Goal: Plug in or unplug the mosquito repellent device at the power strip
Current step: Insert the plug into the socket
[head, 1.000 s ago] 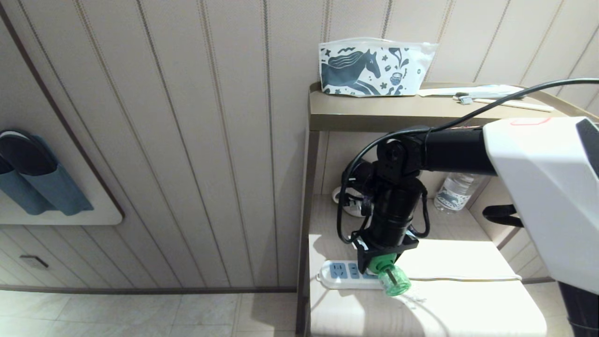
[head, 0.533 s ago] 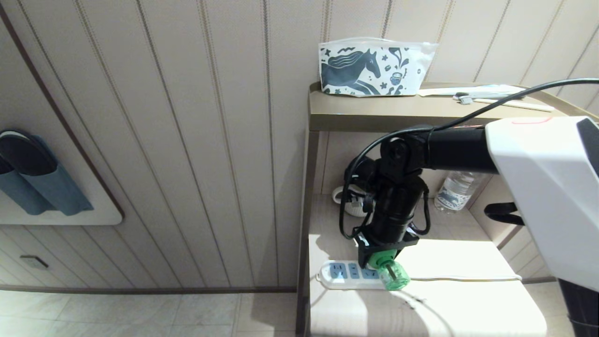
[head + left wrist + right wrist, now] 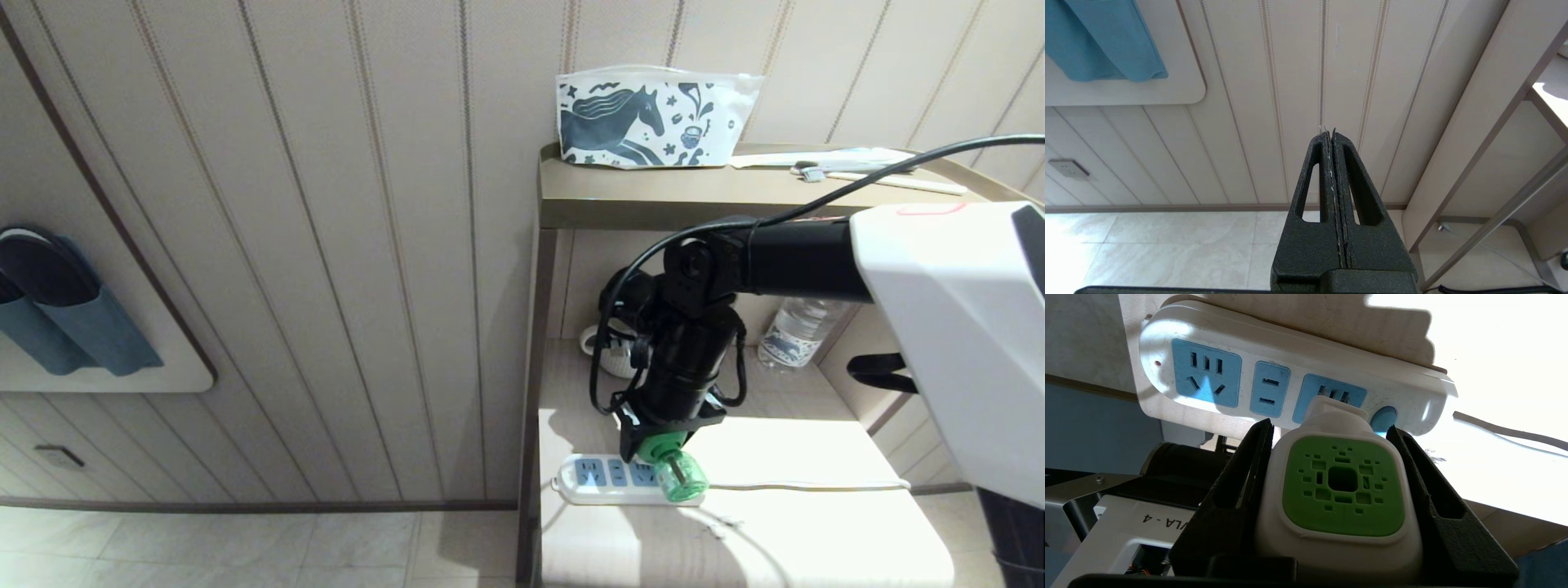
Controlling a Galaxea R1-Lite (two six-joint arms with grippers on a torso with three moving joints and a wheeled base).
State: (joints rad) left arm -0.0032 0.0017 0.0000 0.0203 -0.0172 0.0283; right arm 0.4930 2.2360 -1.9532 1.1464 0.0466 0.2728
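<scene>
The mosquito repellent device (image 3: 676, 476) (image 3: 1343, 490), with a white body, green vented face and green bottle, is clamped between the fingers of my right gripper (image 3: 657, 452) (image 3: 1329, 426), which is shut on it. The white power strip (image 3: 592, 480) (image 3: 1229, 355) lies at the left front of the lower shelf. The device's plug end meets the strip's third blue socket panel, beside the round blue button (image 3: 1384, 417). Its prongs are hidden. My left gripper (image 3: 1331, 132) is shut and empty, parked facing the wall away from the shelf.
The strip's white cord (image 3: 816, 486) runs right across the lower shelf (image 3: 784, 539). A water bottle (image 3: 796, 331) and a white cup (image 3: 606, 353) stand at the shelf's back. The upper board (image 3: 718, 200) overhangs, carrying a horse-print pouch (image 3: 653, 118). Slippers (image 3: 57, 302) hang on the wall at left.
My right gripper has carried the device a little to the left and back, closer to the power strip. The left arm is unchanged.
</scene>
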